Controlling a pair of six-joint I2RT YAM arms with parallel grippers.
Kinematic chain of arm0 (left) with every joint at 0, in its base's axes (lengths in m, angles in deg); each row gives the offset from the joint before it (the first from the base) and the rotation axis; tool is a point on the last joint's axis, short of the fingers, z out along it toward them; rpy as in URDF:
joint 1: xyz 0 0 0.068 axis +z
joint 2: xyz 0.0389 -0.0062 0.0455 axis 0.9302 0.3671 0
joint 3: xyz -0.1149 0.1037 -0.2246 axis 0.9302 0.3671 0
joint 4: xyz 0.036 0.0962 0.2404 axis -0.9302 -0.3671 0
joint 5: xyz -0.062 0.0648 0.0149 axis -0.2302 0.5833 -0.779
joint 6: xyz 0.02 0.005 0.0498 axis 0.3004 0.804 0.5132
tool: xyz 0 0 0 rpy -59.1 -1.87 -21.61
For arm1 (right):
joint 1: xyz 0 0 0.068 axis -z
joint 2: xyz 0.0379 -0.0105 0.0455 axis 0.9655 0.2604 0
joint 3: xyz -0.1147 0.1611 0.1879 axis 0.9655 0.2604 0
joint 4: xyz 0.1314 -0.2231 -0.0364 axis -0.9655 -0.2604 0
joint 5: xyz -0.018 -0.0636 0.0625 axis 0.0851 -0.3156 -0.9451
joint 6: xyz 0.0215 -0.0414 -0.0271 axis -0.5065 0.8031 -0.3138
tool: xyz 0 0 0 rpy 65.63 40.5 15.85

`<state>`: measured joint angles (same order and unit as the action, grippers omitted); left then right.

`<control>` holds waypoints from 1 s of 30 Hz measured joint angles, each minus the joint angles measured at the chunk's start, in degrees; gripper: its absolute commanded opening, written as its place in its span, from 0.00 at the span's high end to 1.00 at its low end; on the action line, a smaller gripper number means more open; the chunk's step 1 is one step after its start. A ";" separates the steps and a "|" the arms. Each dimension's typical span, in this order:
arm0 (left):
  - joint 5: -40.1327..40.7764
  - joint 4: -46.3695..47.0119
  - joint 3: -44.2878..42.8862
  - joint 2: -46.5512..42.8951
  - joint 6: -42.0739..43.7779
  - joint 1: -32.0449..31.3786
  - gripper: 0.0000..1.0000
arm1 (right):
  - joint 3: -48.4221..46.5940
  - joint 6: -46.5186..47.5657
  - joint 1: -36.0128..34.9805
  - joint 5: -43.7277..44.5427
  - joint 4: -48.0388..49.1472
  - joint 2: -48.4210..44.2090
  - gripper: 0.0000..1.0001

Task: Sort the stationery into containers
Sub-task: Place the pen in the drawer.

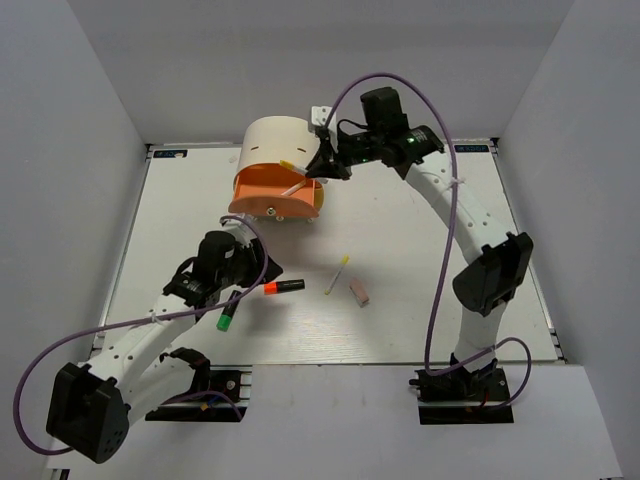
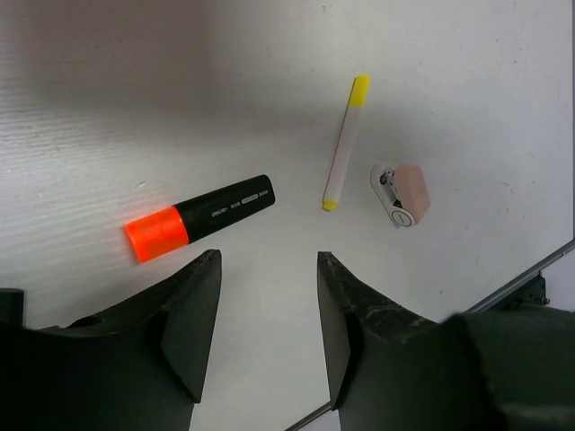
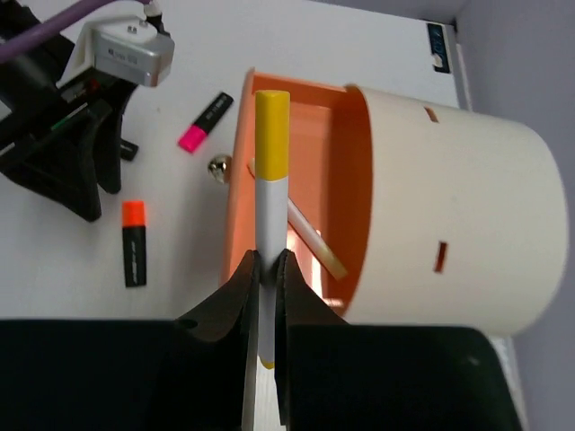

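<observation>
While right hand (image 3: 267,266) pinches thin stick (image 3: 269,202), curved drawer (image 3: 352,171) open.

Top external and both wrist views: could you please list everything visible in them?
Cabinet: one, cream, far table side.
Drawer: one, orange, pulled open.
Sticks: three, white with yellow tips; one in the drawer, one gripped at the drawer, one on the table.
Highlighters: three, black; orange-red, green, pink caps; on the table.
Stapler: one, pink and white, beside the loose stick.
Table: one, white.
Left jaws: black, open over the table.
Right jaws: black, shut on a stick.
</observation>
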<state>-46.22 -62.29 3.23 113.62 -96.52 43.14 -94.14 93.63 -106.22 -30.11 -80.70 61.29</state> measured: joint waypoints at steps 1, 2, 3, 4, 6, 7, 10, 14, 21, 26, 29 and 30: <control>0.00 -0.07 0.31 -0.63 -0.11 0.00 0.43 | -0.07 -1.86 -0.57 -0.70 1.31 1.05 1.00; 0.00 -0.11 0.63 -1.31 -0.22 0.00 0.43 | -0.07 -3.61 -1.05 -1.22 2.36 1.95 1.00; 0.00 -0.22 0.81 -1.86 -0.35 0.00 0.43 | -0.07 -5.46 -1.46 -1.79 3.78 2.99 1.00; 0.00 -0.50 0.85 -2.40 -0.44 0.00 0.43 | -0.07 -7.30 -1.88 -2.12 5.33 3.93 1.00; 0.00 -0.72 0.85 -3.30 -0.55 0.00 0.43 | -0.04 -10.54 -2.47 -2.56 7.74 5.40 1.00; 0.00 -0.92 0.85 -3.72 -0.59 0.00 0.43 | -0.02 -11.91 -2.67 -2.73 8.90 6.01 1.00; 0.00 -1.49 0.85 -4.70 -0.63 0.00 0.43 | 0.28 -15.91 -3.06 -2.89 12.63 7.02 1.00; -0.17 -1.51 0.85 -4.90 -0.66 0.00 0.43 | 0.28 -19.65 -3.10 -2.89 16.50 7.80 0.77; -1.60 -1.51 0.83 -3.82 -0.39 0.00 0.44 | 0.28 -22.16 -3.23 -2.86 18.62 9.22 0.60; -2.62 -1.29 0.44 -3.21 0.22 0.00 0.45 | 0.28 -22.67 -3.23 -2.89 19.12 9.22 0.59; -3.48 -0.96 -0.22 -2.12 0.92 -0.22 0.50 | 0.28 -22.82 -3.21 -2.86 19.17 9.20 0.67; -3.63 -0.83 -0.48 -1.75 1.16 -0.46 0.51 | 0.28 -22.75 -3.04 -2.75 19.17 9.20 0.76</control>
<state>-49.85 -63.12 2.75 111.87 -95.36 42.69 -93.85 70.88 -109.26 -32.87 -61.53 70.49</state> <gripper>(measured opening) 0.519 0.348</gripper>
